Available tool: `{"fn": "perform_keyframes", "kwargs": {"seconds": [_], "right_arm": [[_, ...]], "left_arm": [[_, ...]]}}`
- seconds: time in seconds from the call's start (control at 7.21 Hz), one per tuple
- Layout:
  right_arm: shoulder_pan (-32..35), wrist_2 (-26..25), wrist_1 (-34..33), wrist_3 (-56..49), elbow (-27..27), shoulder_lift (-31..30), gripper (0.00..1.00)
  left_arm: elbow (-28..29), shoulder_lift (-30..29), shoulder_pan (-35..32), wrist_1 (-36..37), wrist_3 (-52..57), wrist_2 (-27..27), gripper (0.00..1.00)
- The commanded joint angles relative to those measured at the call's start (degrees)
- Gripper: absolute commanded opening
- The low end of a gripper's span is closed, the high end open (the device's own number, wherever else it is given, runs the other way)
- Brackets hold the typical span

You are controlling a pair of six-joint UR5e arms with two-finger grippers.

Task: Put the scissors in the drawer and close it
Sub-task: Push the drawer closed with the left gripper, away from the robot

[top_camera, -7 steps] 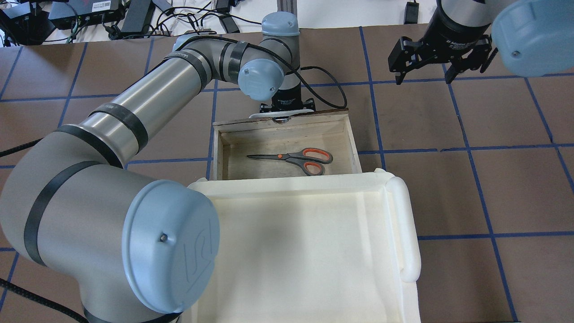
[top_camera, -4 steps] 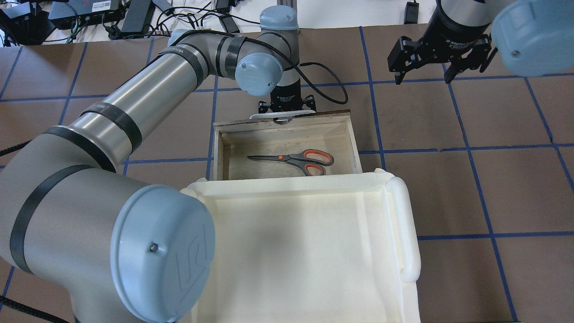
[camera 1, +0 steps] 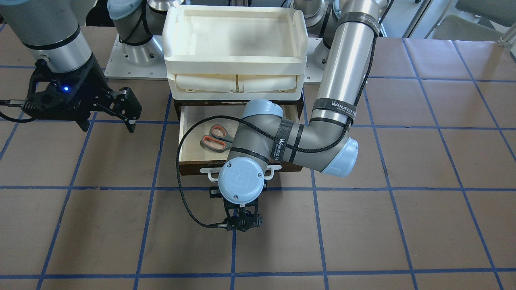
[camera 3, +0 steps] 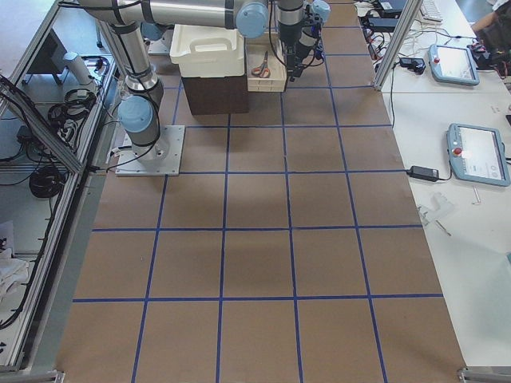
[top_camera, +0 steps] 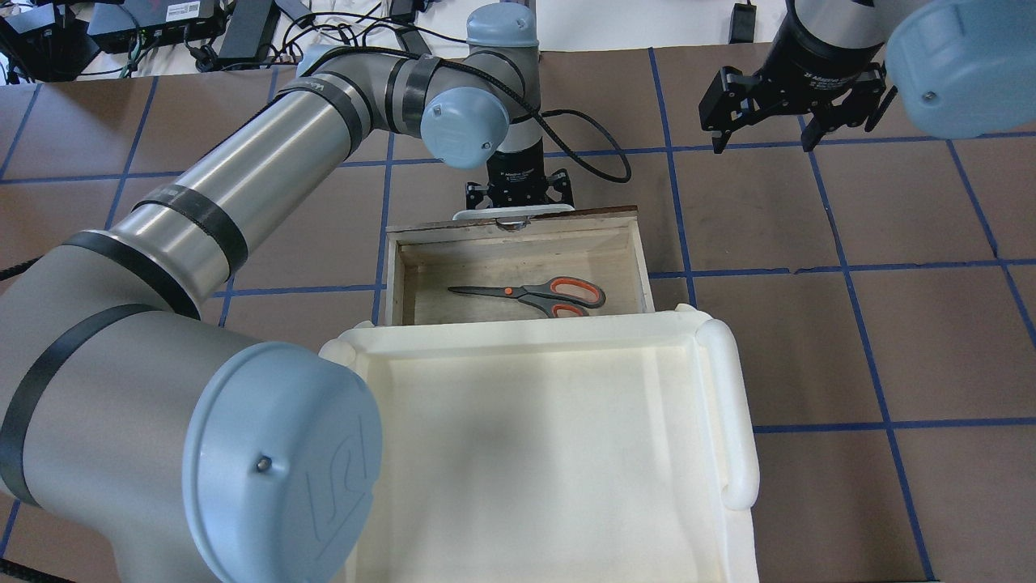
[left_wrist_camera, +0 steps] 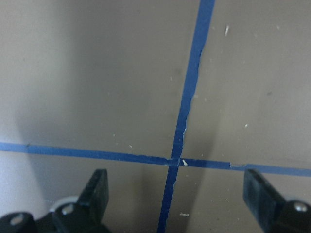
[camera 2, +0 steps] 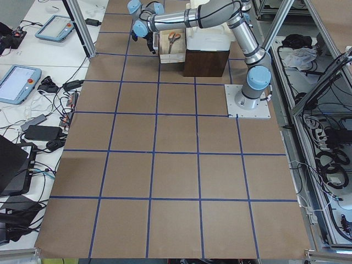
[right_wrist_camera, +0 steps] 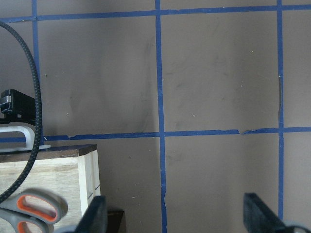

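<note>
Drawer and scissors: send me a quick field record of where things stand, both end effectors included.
scissors: flat inside the drawer, blades toward robot's left
drawer: pulled out, open
left end effector: open, empty, just beyond the white handle; contact unclear
right end effector: open, empty, away from drawer
left to do: close drawer

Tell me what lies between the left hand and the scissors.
In the overhead view, only the white handle and front wall of the drawer separate the left hand from the scissors.
</note>
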Motion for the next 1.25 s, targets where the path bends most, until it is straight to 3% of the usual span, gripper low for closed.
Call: {"fn": "perform_keyframes", "kwargs": {"seconds": [0.0,1.11], "right_arm": [[0.0,0.1,0.0,0.0,0.0,-0.1,1.00],[0.1,0.0,0.1,-0.4,0.0,0.0,1.00]], "left_arm": [[-0.3,0.7,-0.8,-1.8,-1.6,0.0,1.00],[-8.0,6.9,-2.2,-3.0,-3.7,-1.5,1.00]]}}
